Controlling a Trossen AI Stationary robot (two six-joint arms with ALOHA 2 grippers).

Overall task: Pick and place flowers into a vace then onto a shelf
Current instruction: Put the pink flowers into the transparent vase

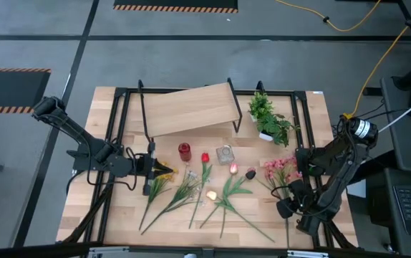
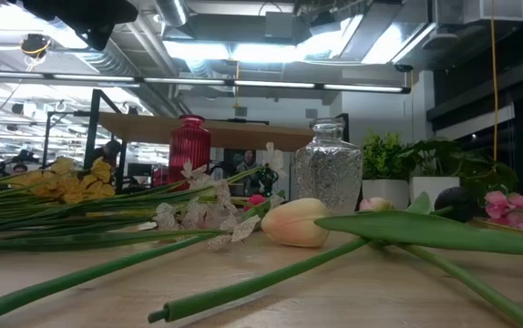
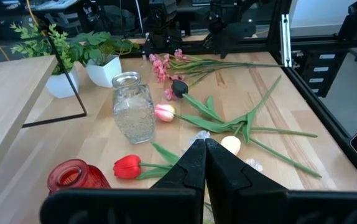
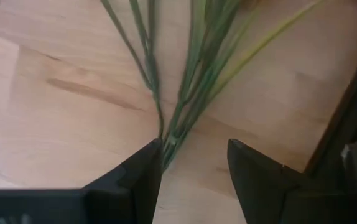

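Two vases: clear textured glass vase (image 1: 225, 153) and ribbed red glass vase (image 1: 185, 151), upright on light-wood desk (image 1: 119, 215), just in front of shelf, both without any stem.
Flowers: all loose on desk; yellow bunch (image 1: 164, 172) at left, white spray (image 1: 189, 179), red tulip (image 1: 205, 158), pink tulip (image 1: 233, 168), cream tulip (image 1: 210, 195), dark maroon bud (image 1: 250, 173), pink blossom sprig (image 1: 281, 170) at right.
Shelf: wide light-wood board on thin black legs (image 1: 189, 107) at far side of desk, bare on top.
Left claw: (image 1: 150, 166) well above desk beside yellow bunch, fingers pressed together in left wrist view (image 3: 203, 163); whether a yellow stem is pinched, impossible to tell.
Right claw: (image 4: 194, 168) hovering close above middle of pink sprig's green stems (image 4: 185, 118), fingers parted with stems reaching into gap, nothing gripped.
Bystander: bushy green plant in white pot (image 1: 270, 118) beside shelf, no part of job.
Progress: judged barely begun; no flower in a vase, no vase on shelf.
Left to do: gather every stem, load vases, lift them onto shelf.
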